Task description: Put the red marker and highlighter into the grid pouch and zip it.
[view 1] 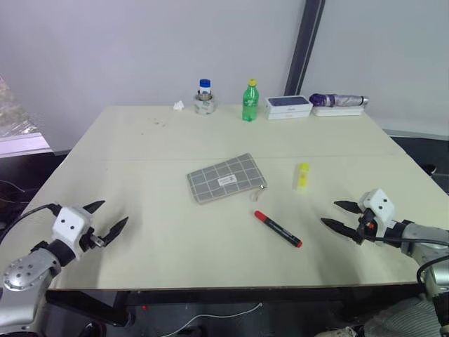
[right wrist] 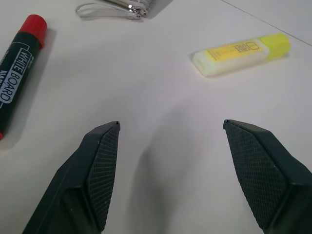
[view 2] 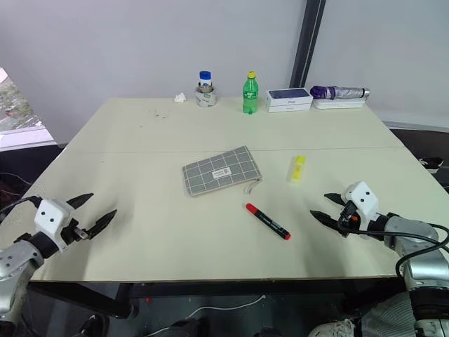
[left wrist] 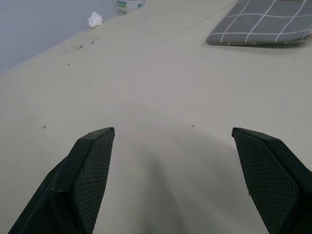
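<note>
Lying on the bare table point(view 1: 140, 154) between the grid pouch point(view 1: 226, 178) and the right gripper point(view 1: 342, 215), the red marker point(view 1: 278, 229) is the thing the coming move is judged to turn on. Its long axis runs diagonally, the red cap towards the pouch and the red end tip towards the table's near edge on the right side. The yellow highlighter point(view 1: 302, 175) is set farther back, just right of the pouch, its length running away from the robot. Both pens are placed much nearer the right gripper than the left gripper point(view 1: 105, 221), which is held well apart from everything at the near left corner, so the right arm is judged the better placed.

Both grippers are seen with fingers spread wide and nothing between them.

The pouch is laid flat mid-table, slightly askew, its pull cord point(right wrist: 109, 9) trailing towards the marker. Whether the zip is open or closed cannot be made out. In the right wrist view the marker's lower end is cut off, and only a corner of the pouch is shown.
</note>
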Available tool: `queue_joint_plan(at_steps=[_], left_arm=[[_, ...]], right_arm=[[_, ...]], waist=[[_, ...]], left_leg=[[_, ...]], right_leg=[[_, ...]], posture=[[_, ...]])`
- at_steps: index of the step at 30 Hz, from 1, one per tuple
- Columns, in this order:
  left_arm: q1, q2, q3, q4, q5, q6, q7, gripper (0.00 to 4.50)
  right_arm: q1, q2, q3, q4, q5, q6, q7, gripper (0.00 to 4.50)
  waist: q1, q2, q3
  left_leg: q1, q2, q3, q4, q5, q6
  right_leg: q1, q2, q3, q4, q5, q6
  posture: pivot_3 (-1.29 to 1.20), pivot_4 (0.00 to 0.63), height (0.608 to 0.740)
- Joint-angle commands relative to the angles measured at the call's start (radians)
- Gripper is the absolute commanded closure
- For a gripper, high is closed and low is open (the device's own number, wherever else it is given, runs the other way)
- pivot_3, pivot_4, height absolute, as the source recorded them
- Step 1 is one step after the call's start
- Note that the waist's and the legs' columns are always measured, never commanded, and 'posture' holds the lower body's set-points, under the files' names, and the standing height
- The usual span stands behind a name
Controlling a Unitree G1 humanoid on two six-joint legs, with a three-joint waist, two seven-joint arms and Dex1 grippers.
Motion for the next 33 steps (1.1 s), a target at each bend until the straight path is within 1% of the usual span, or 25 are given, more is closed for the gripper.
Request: queue_joint_plan(at_steps=[1,3,5,11,15,17,20,22,23,25,30,31,33], left_arm=[[-0.012,0.003,0.005,-0.023,-0.015,-0.008,-0.011,0.44],[-0.018,0.000,0.001,-0.023,-0.011,-0.005,-0.010,0.44],[-0.020,0.003,-0.010,-0.027,0.022,0.002,0.016,0.44],[-0.012,-0.009,-0.045,-0.030,0.033,-0.014,-0.004,0.44],[-0.056,-0.015,-0.056,-0.018,0.067,-0.065,0.024,0.44],[-0.093,-0.011,-0.069,0.009,0.091,-0.086,0.029,0.44],[-0.148,-0.015,-0.102,0.058,0.120,-0.128,0.019,0.37],[-0.192,-0.012,-0.143,0.112,0.179,-0.185,0.029,0.37],[-0.219,-0.015,-0.165,0.137,0.191,-0.201,0.022,0.37],[-0.283,-0.014,-0.214,0.208,0.252,-0.254,0.031,0.37],[-0.447,-0.009,-0.313,0.423,0.403,-0.439,0.104,0.37],[-0.482,-0.007,-0.343,0.469,0.447,-0.480,0.125,0.37],[-0.548,-0.014,-0.412,0.560,0.532,-0.565,0.158,0.37]], right_arm=[[-0.018,-0.005,-0.012,-0.011,0.002,-0.024,0.001,0.98],[-0.018,-0.005,-0.011,-0.013,0.001,-0.026,-0.001,0.98],[-0.018,-0.005,-0.010,-0.018,0.003,-0.025,-0.003,0.98],[-0.037,0.009,0.004,-0.034,0.012,-0.004,-0.011,0.98],[-0.091,0.061,0.032,-0.053,0.017,0.026,-0.041,0.98],[-0.151,0.107,0.051,-0.033,-0.002,0.035,-0.091,0.98],[-0.249,0.177,0.088,0.020,-0.035,0.042,-0.157,1.85],[-0.316,0.219,0.121,0.074,-0.082,0.002,-0.205,2.85],[-0.360,0.245,0.134,0.116,-0.108,-0.020,-0.239,3.43],[-0.445,0.292,0.161,0.207,-0.152,-0.053,-0.297,4.43],[-0.600,0.382,0.219,0.442,-0.266,-0.178,-0.432,4.43],[-0.634,0.405,0.220,0.496,-0.275,-0.188,-0.465,4.43],[-0.700,0.436,0.258,0.619,-0.344,-0.222,-0.554,4.43]], waist=[[0.000,0.000,0.000],[0.000,0.000,0.000],[-0.001,0.000,0.000],[-0.001,0.000,0.000],[-0.001,0.000,0.000],[-0.002,0.000,0.000],[-0.003,0.000,0.000],[-0.002,0.000,0.000],[-0.002,0.000,0.000],[-0.002,0.000,0.000],[-0.004,0.000,0.000],[-0.005,0.000,0.000],[-0.006,0.000,0.000]], left_leg=[[0.000,0.000,0.000,0.000,0.000,0.000],[0.000,0.000,0.000,0.000,0.000,0.000],[0.000,0.000,0.000,0.000,0.000,0.000],[0.000,0.000,0.000,0.000,0.000,0.000],[0.000,0.000,0.000,0.000,0.000,0.000],[0.000,0.000,0.000,0.000,0.000,0.000],[0.000,0.000,0.000,0.000,0.000,0.000],[0.000,0.000,0.000,-0.001,0.000,0.000],[0.000,-0.001,0.000,-0.001,0.000,0.000],[-0.001,-0.001,0.000,-0.001,0.000,0.000],[-0.001,-0.003,0.000,-0.001,0.001,-0.001],[-0.001,-0.003,0.000,-0.001,0.001,-0.001],[-0.001,-0.003,0.000,-0.001,0.001,-0.001]], right_leg=[[0.000,0.000,0.000,0.000,0.000,0.000],[0.000,0.000,0.000,0.000,0.000,0.000],[0.000,0.000,0.000,0.000,0.000,0.000],[0.000,0.000,0.000,0.000,0.000,0.000],[0.000,0.000,0.000,0.000,0.000,0.000],[0.000,0.000,0.000,0.000,0.000,0.000],[0.000,0.000,0.000,0.000,0.000,0.000],[-0.001,0.000,0.000,0.000,0.000,0.000],[-0.001,0.001,0.000,0.000,0.000,0.000],[-0.002,0.001,0.000,0.000,0.000,0.000],[-0.003,0.001,0.000,0.001,0.000,0.000],[-0.003,0.001,0.000,0.001,0.000,0.000],[-0.003,0.001,0.000,0.001,0.000,0.000]], posture=[[0.00,0.150,0.740],[0.00,0.150,0.740],[0.00,0.150,0.740],[0.00,0.150,0.740],[0.00,0.150,0.740],[0.00,0.150,0.740],[0.00,0.150,0.740],[0.00,0.150,0.740],[0.00,0.150,0.740],[0.00,0.150,0.740],[0.00,0.150,0.740],[0.00,0.150,0.740],[0.00,0.150,0.740]])
